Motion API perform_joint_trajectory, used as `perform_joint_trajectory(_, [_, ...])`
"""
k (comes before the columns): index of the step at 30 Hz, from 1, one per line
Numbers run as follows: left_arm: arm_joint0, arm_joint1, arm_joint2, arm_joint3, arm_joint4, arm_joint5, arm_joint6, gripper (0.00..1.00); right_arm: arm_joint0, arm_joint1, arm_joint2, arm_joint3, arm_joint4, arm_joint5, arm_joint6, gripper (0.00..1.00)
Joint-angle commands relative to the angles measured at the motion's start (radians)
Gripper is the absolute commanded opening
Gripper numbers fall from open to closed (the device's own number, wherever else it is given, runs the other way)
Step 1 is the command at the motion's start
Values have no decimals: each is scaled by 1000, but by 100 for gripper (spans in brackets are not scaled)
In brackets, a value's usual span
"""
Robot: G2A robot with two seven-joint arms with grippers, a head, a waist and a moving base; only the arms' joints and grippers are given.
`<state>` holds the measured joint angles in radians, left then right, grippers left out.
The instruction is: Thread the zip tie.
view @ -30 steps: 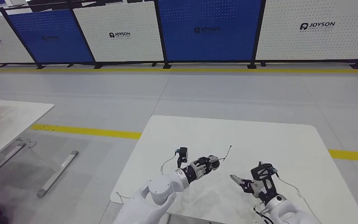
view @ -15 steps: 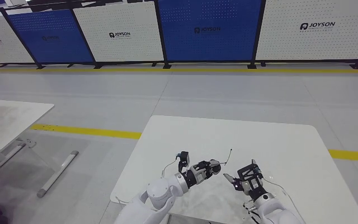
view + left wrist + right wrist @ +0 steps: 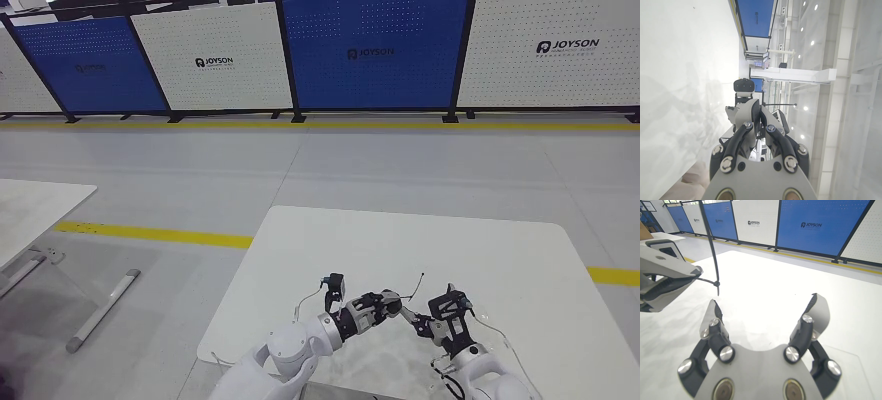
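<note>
The zip ties look like thin black plastic, smooth along their straps, with a faint sheen. The right tool (image 3: pixel 764 298) has pale grey matt finger shells lined with black ribbed pads (image 3: pixel 717 310) that look like rubber, black satin links and bright polished metal pins. The left tool (image 3: pixel 694 277) is finished the same. The surface (image 3: pixel 772 275) is white, smooth and softly reflective. The panels (image 3: pixel 757 234) behind are matt perforated board.

Two zip ties (image 3: pixel 713 248): we see one's strap cut off by the picture's edge well away from the left gripper (image 3: pixel 695 275), the other's end buried between that gripper's fingers (image 3: pixel 677 272). From overhead we cannot make out the held one's head.
</note>
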<state>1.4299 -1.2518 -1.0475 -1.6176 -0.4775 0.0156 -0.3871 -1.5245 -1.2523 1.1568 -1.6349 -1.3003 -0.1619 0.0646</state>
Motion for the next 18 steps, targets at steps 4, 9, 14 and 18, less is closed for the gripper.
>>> perform_joint_trajectory(4, [0,-3,13,4,17,-28,45,0,-11,-2,-2,-9,12,12,-22,100])
perform_joint_trajectory(9, [-7,-7,28,13,26,-58,75,0,-9,-2,6,0,14,25,-28,47])
perform_joint_trajectory(14, [-13,-10,41,21,44,-76,101,0,-8,0,7,-4,16,-13,-25,45])
perform_joint_trajectory(18, [-19,-13,49,28,48,-83,114,0,-10,1,10,-12,21,-35,-23,45])
